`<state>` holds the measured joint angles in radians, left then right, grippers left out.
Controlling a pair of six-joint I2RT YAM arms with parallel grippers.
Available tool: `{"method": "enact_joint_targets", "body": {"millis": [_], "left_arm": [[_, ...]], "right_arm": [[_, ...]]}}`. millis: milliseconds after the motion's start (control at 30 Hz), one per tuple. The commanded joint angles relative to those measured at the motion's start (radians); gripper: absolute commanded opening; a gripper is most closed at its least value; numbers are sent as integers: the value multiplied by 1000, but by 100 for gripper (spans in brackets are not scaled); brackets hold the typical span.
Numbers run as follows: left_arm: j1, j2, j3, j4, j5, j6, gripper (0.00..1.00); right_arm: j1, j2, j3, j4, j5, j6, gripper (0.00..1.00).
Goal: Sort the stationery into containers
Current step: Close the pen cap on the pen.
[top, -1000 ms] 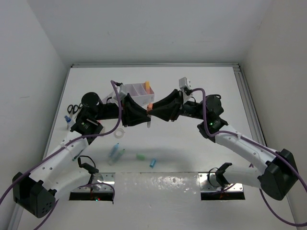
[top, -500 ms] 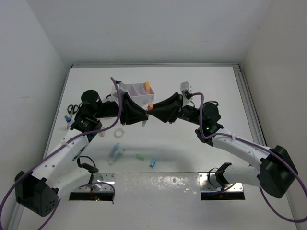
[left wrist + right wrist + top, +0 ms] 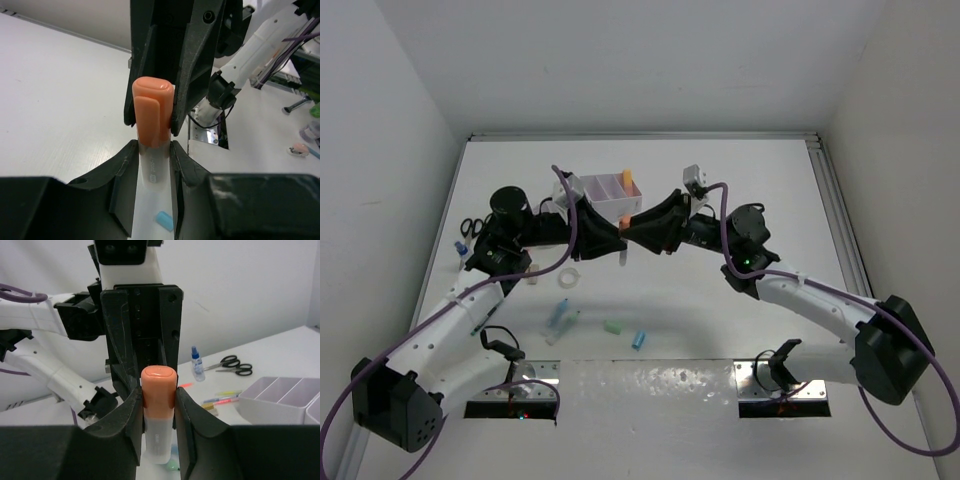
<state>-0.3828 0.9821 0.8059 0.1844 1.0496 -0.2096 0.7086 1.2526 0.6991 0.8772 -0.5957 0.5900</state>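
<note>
When I look down from above, I see white walls (image 3: 620, 60) closing in the white table (image 3: 740, 190) on three sides. Both arms reach in and meet near the middle of it.

Just past that spot, toward 12 o'clock, sits the pale organiser (image 3: 603, 192). The black wrist of the left arm hides its left part from me.

The left gripper (image 3: 153, 150) is pinched narrow on the white body of the orange-capped pen (image 3: 151, 112), which is held up off the table. The right gripper (image 3: 158, 397) is pinched on the same pen, at its orange cap.

Far off at 9 o'clock, near the left wall, lie the scissors (image 3: 470, 226), with the small bottle (image 3: 461, 247) just beside them. At about 7 o'clock from the held pen lies the tape ring (image 3: 568, 278). Toward 6 o'clock, a bluish pen (image 3: 560, 316), a green piece (image 3: 613, 326) and a blue piece (image 3: 639, 340) lie apart from each other on the table.
</note>
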Motion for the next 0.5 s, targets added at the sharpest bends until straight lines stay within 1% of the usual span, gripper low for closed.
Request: {"method": "enact_joint_targets", "body": {"millis": [0, 100, 133, 167, 200, 367, 400, 433, 467], "left_arm": [[-27, -79, 107, 204, -43, 104, 0], [-37, -88, 95, 167, -42, 134, 0], [-37, -89, 92, 162, -43, 137, 0], [-41, -91, 87, 162, -43, 144, 0], [-39, -92, 84, 156, -40, 147, 0], [-41, -94, 78, 145, -33, 165, 0], [-42, -94, 78, 139, -31, 168, 0], [-42, -94, 78, 135, -31, 173, 0], [-41, -94, 78, 133, -33, 174, 0]], "right_arm": [[42, 56, -29, -342, -138, 10, 28], [40, 41, 0, -314, -110, 21, 29], [40, 38, 14, -310, -107, 22, 31], [40, 38, 23, -317, -110, 22, 36], [40, 38, 40, -322, -111, 21, 38], [40, 39, 60, -336, -116, 13, 42], [40, 41, 65, -346, -115, 11, 40], [40, 41, 66, -351, -115, 13, 33], [43, 41, 68, -354, -115, 13, 23]]}}
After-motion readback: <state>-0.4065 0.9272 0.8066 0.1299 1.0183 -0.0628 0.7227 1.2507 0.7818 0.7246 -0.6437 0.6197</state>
